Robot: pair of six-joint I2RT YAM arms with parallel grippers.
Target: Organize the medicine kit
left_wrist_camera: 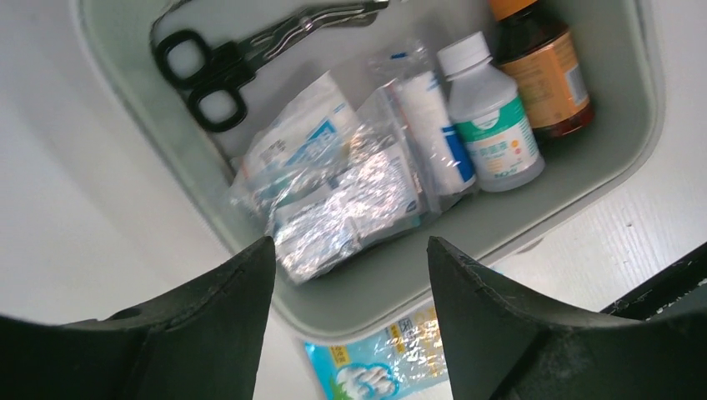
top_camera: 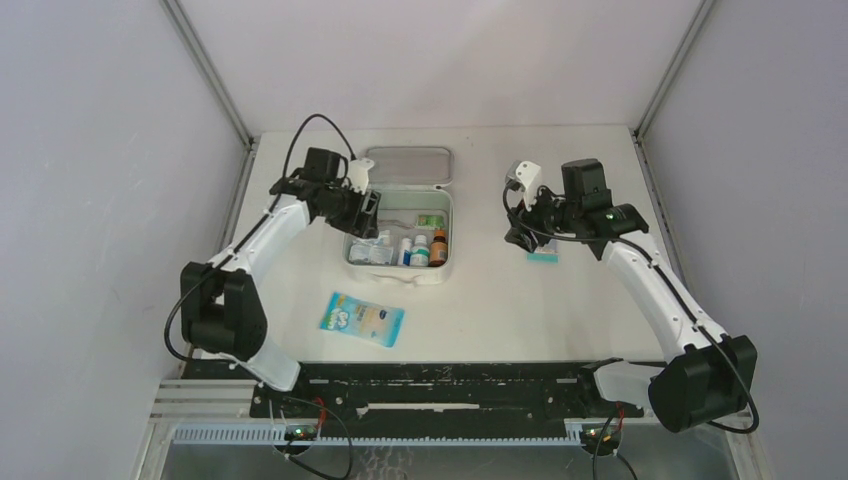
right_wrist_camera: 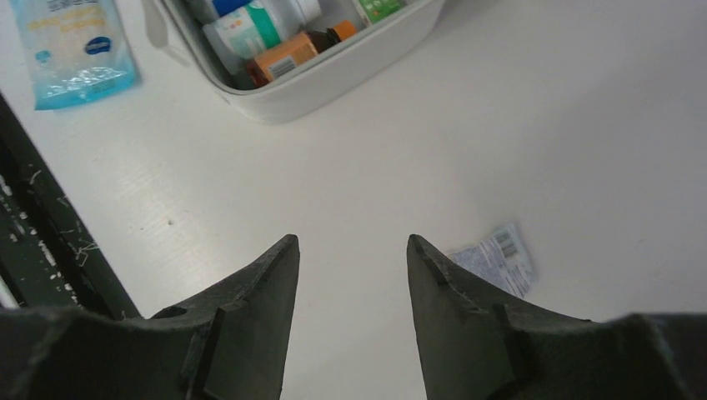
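I have the medicine kit (top_camera: pixel 398 273) lying open near the middle of the tabletop (top_camera: pixel 500 310). Its lid (top_camera: pixel 405 167) is folded flat toward the far side, so either arm can reach the tray from above. The left gripper (left_wrist_camera: pixel 350 246) hangs over the tray's near-left part with its fingers spread and nothing between them. Right under it, the clear packets (left_wrist_camera: pixel 342 200) lie loose and overlapping, which looks to me like things dropped in rather than arranged. The scissors (left_wrist_camera: pixel 208 71) lie flat toward the far-left corner. The white bottle (left_wrist_camera: pixel 492 125) and the amber bottle (left_wrist_camera: pixel 542 71) sit touching along the right side, both lying down. Keeping the bulky things at the edges leaves the middle free for flat ones, and I judge that is the reason for this layout. Two items are outside the kit. The blue-and-white packet (top_camera: pixel 362 318) lies flat on the tabletop just in front of the kit's near-left corner. A small packet (right_wrist_camera: pixel 496 258) lies well to the kit's right. The right gripper (right_wrist_camera: pixel 352 242) hovers over bare tabletop beside that small packet, spread and empty, with the packet just off to one side of its fingers. I read this as a setup to fetch it. It would first have to shift over the packet, and something so thin and flat may slide instead of lifting.
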